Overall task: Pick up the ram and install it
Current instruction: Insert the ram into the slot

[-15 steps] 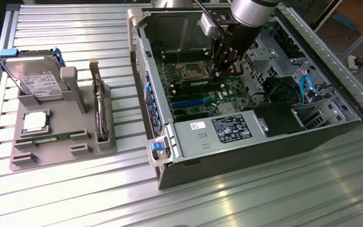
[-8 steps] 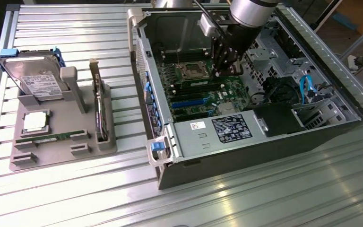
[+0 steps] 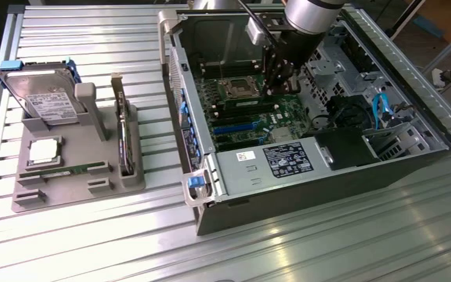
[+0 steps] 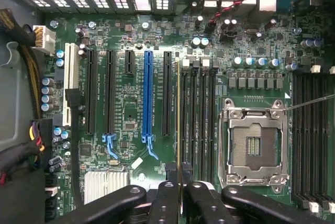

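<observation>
Clearly the gripper (image 4: 179, 186) has its black, rounded fingers (image 4: 166, 200) clamped on the ram (image 4: 179, 119), a thin green stick seen edge-on, reaching out ahead of them above dark memory slots (image 4: 201, 119). From the exterior view, the open metal case (image 3: 288, 194) sits on a ribbed silvery table (image 3: 327, 247).

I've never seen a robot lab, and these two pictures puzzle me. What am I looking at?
A robot arm reaches into an open computer case on a metal table. The exterior view looks on from outside; the wrist view looks past the arm's gripper at the motherboard. The gripper is shut on the ram, a thin memory stick seen edge-on, at the slots beside the empty processor socket. A grey holder beside the case carries a hard drive, a processor chip and an expansion card.
</observation>
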`<state>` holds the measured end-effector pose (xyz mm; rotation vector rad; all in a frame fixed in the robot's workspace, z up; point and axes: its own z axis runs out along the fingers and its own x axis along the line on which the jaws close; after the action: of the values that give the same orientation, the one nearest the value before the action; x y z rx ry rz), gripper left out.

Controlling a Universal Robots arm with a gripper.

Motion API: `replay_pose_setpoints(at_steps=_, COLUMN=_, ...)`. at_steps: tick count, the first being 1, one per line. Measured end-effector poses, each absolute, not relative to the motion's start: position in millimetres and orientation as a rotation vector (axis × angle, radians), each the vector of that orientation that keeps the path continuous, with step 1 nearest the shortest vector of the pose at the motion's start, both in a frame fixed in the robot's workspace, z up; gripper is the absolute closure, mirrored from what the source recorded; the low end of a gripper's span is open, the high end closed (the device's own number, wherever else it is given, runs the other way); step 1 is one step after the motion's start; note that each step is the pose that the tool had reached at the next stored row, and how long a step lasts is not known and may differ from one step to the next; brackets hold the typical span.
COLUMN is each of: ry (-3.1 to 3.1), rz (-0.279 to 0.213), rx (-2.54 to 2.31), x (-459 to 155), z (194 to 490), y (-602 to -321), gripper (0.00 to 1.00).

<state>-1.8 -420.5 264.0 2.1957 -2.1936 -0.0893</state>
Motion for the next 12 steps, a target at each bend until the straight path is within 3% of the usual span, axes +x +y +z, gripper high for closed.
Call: replay_pose_setpoints(at_steps=12, ry=-2.2, rz=-0.085, rx=2.195, x=-3.5, z=261.6, y=-416.7, gripper=0.88)
